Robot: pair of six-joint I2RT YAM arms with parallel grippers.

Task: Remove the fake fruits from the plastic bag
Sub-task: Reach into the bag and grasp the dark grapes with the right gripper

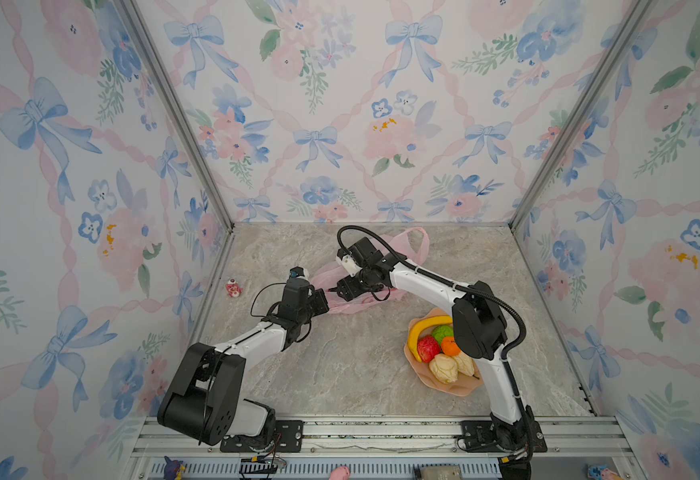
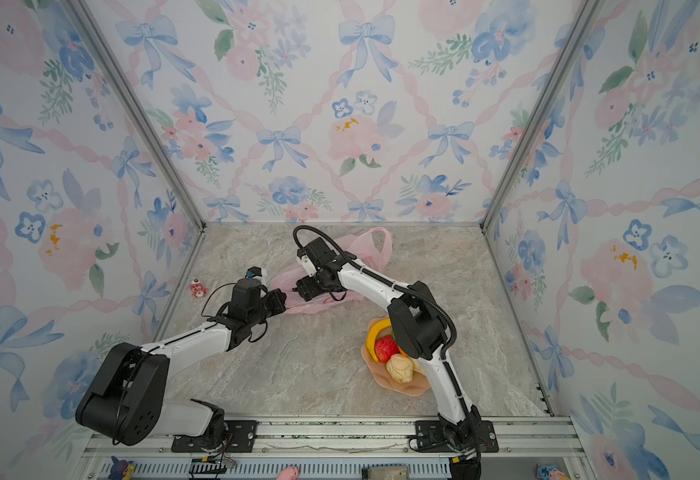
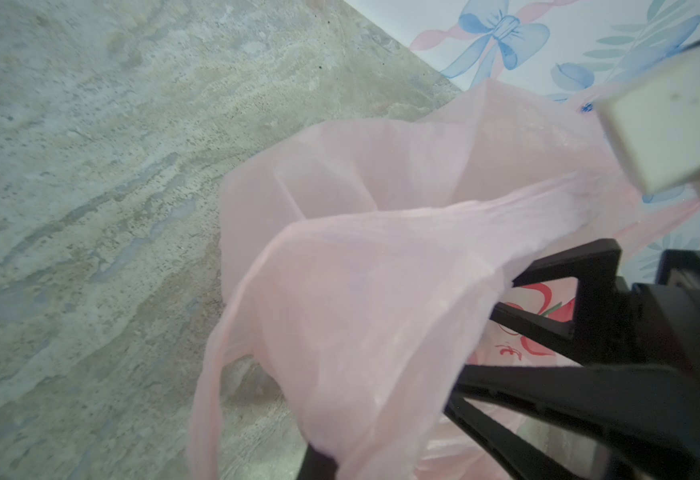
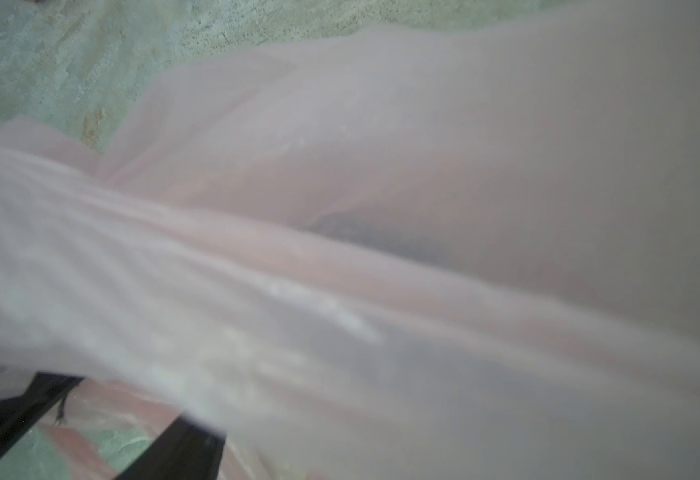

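Note:
The pink plastic bag (image 1: pixel 407 244) (image 2: pixel 371 245) lies at the back middle of the table in both top views. My left gripper (image 1: pixel 328 300) (image 2: pixel 286 300) is shut on its near edge, and the film (image 3: pixel 340 291) drapes over that jaw. My right gripper (image 1: pixel 334 289) (image 3: pixel 502 332) points left at the bag's mouth, its fingers spread apart and open. Bag film (image 4: pixel 381 166) fills the right wrist view; a dark blotch shows through it. Out of the bag lie a banana (image 1: pixel 423 326), a green fruit (image 1: pixel 441 332), a red fruit (image 1: pixel 428 348), an orange (image 1: pixel 450 345) and two pale pears (image 1: pixel 443 368).
Those fruits rest on a peach plate (image 1: pixel 460 388) at the front right, partly under my right arm. A small red-and-white figurine (image 1: pixel 233 287) stands by the left wall. Flowered walls close in three sides, and a metal rail (image 1: pixel 381 432) runs along the front.

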